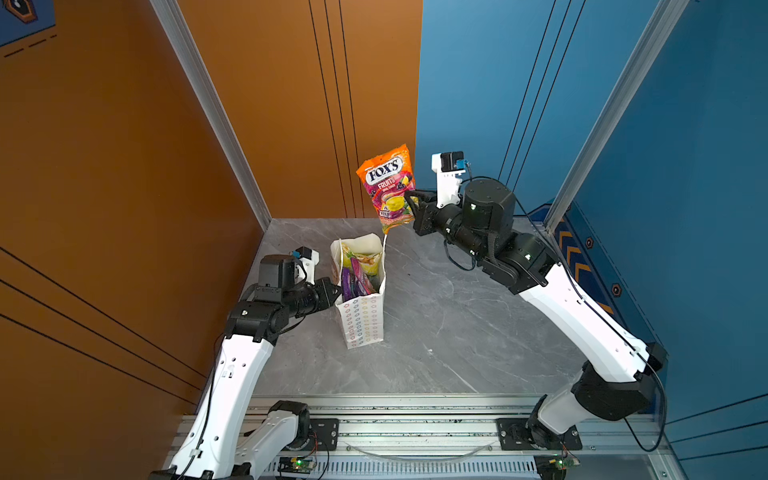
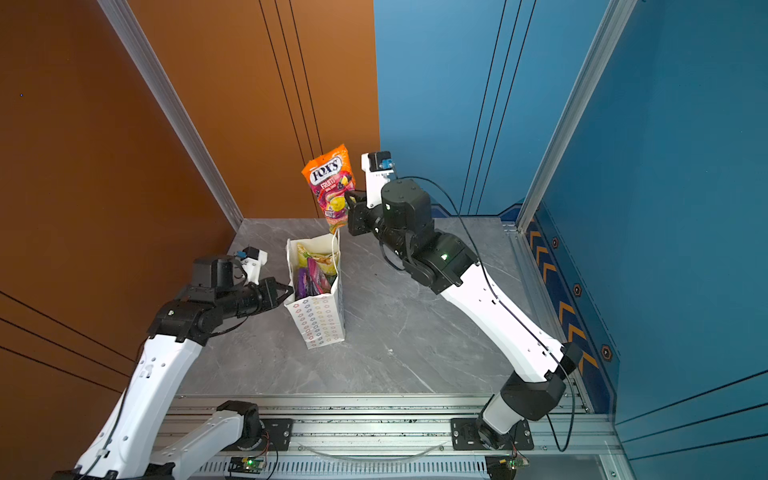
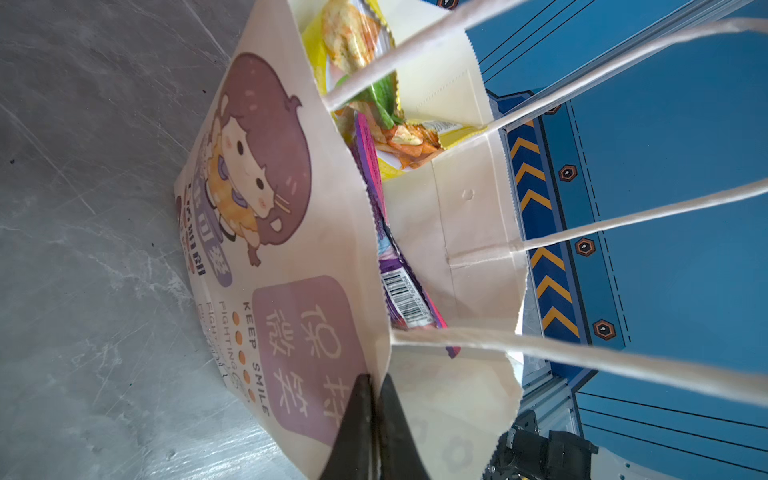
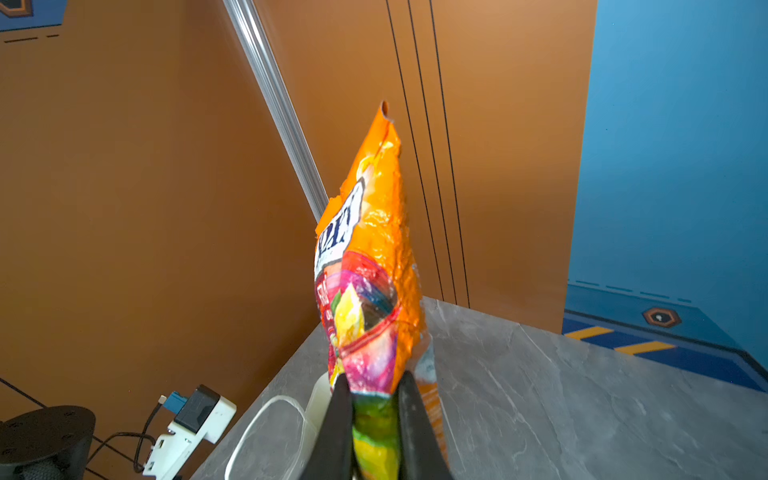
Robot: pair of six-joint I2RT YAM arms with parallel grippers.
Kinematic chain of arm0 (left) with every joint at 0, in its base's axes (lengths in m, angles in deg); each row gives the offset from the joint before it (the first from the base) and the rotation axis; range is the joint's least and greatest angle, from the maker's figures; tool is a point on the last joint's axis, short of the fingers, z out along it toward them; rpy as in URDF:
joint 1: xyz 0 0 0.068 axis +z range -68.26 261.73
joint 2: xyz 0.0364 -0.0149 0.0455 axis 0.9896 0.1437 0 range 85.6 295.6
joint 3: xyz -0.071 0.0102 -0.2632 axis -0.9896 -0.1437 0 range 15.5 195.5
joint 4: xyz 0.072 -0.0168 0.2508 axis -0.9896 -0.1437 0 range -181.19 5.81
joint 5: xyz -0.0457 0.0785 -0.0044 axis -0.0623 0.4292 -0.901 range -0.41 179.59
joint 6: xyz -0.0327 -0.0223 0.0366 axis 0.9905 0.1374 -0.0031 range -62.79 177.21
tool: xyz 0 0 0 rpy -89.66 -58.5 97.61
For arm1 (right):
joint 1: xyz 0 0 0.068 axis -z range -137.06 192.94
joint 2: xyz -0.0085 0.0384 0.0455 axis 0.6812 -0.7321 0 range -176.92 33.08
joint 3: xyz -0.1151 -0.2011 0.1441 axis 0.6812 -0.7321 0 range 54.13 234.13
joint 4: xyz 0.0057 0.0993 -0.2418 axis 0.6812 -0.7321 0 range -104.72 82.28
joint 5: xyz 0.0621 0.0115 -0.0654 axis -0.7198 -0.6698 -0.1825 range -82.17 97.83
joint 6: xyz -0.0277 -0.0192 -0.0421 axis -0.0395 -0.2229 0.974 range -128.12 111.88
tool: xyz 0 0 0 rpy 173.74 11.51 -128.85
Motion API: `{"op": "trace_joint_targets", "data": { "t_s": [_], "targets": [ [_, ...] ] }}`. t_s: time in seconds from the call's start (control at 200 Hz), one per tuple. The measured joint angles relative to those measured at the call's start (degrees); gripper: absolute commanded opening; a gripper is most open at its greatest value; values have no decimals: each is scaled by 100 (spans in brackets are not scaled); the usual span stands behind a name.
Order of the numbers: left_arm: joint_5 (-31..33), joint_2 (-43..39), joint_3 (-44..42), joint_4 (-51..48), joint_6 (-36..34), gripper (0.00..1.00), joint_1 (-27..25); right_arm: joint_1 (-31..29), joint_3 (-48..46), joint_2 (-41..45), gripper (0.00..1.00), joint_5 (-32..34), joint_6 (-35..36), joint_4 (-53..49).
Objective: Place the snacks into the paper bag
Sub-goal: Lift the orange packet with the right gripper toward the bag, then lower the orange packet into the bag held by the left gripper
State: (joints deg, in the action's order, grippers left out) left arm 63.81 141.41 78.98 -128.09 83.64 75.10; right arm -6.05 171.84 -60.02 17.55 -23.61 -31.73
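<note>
Two arms work over a grey marble table (image 1: 436, 332) in both top views. On the left of a top view, the left gripper (image 1: 334, 291) is clamped on the near left rim of the white paper bag (image 1: 363, 320), which stands upright near the middle of the table with several snacks (image 1: 357, 274) already inside. On the right, the right gripper (image 1: 409, 203) is clenched on the edge of an orange sweets packet (image 1: 388, 187), which it holds in the air above and just behind the bag's open mouth. In the left wrist view, the two black fingers (image 3: 357, 415) pinch the bag's (image 3: 291, 208) top edge beside the cartoon girl, with purple and yellow packets (image 3: 374, 124) showing inside and the cord handles (image 3: 582, 353) stretching across. In the right wrist view, the fingers (image 4: 338, 415) squeeze the lower part of the orange packet (image 4: 374, 249), which stands up in front of the orange wall (image 4: 145, 187).
</note>
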Motion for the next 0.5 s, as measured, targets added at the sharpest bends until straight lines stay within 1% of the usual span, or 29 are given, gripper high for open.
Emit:
{"op": "trace_joint_targets", "data": {
  "t_s": [0.085,0.21,0.5],
  "targets": [
    [0,-11,-17,9,0,8,0,-184,321,-260,0,109,133,-70],
    [0,-37,-48,46,2,8,0,-411,560,-546,0,260,291,-234],
    [0,-44,-50,48,20,8,0,-643,588,-807,0,411,417,-542]
  ]
}}
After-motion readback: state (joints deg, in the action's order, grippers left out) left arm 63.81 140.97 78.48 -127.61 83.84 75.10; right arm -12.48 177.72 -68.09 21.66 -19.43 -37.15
